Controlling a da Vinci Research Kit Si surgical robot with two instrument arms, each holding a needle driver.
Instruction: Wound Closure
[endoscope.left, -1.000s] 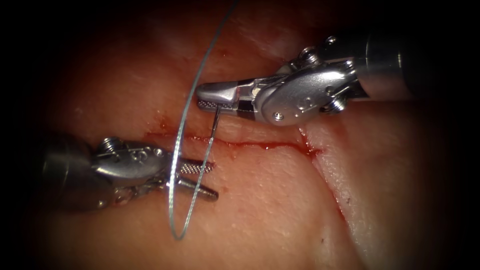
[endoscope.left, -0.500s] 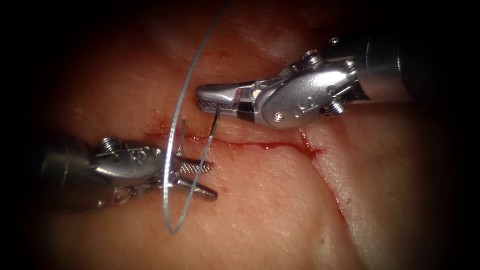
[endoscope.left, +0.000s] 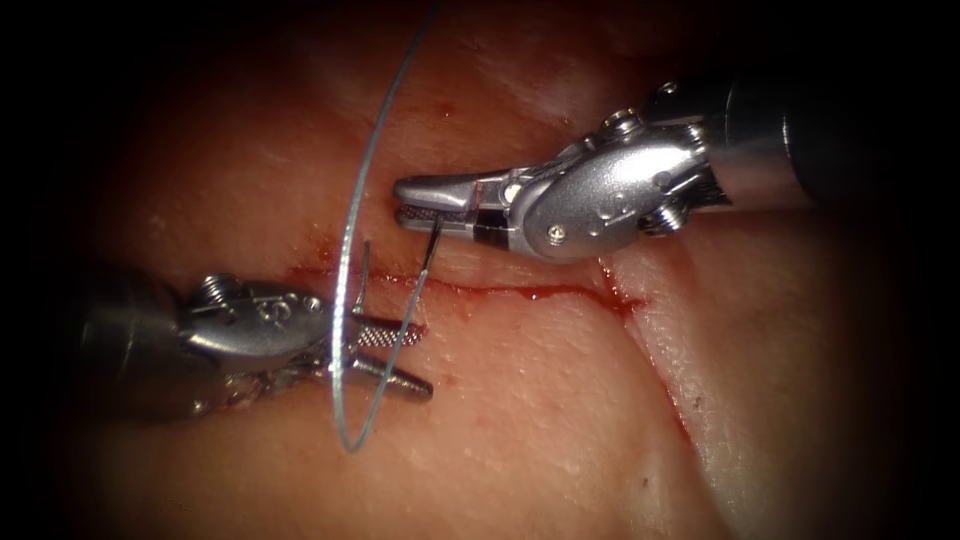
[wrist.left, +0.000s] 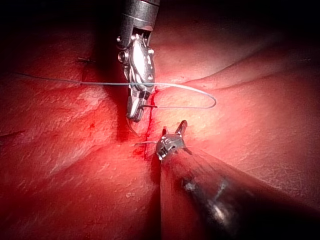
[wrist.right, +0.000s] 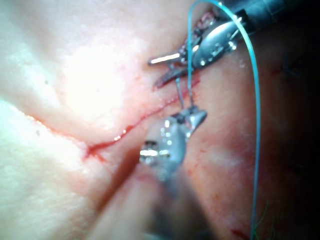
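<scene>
The tissue (endoscope.left: 520, 400) has a cut (endoscope.left: 520, 291) lined with red fluid. My right tool (endoscope.left: 398, 202) comes in above the cut and is shut on the curved needle (endoscope.left: 430, 250) near its tail end. The needle's body dips into the tissue at the cut, and its tip (endoscope.left: 361, 262) stands up out of the tissue near the cut's left end. My left tool (endoscope.left: 428, 358) lies below the cut with its jaws open and nothing held. The thread (endoscope.left: 348, 240) loops down across those jaws. The left wrist view shows the right tool (wrist.left: 134, 114), the needle (wrist.left: 148, 106) and the thread (wrist.left: 200, 92).
A second, paler fold of tissue (endoscope.left: 720, 400) runs down from the cut's right end. In the right wrist view the thread (wrist.right: 256, 125) arcs past the left tool (wrist.right: 165, 70), and red fluid (wrist.right: 107, 142) marks the cut.
The right tool has rolled and dipped slightly, and the needle tip has come up out of the tissue near the cut's left end. The thread loop has shifted a little left. The left tool stayed put.
</scene>
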